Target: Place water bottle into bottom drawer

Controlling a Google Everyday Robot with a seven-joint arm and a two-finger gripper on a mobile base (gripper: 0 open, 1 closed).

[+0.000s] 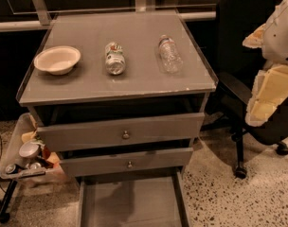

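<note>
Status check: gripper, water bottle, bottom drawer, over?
Gripper at frame right, beside the cabinet, away from water bottle. It lies on the cabinet top, right of the can. Bottom drawer pulled open; upper drawers ajar above it.

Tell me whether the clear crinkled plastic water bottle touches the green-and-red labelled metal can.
Apart. The camera view shows bare grey tabletop between the water bottle and the can. The gripper is out of view; only the arm shows at right.
</note>
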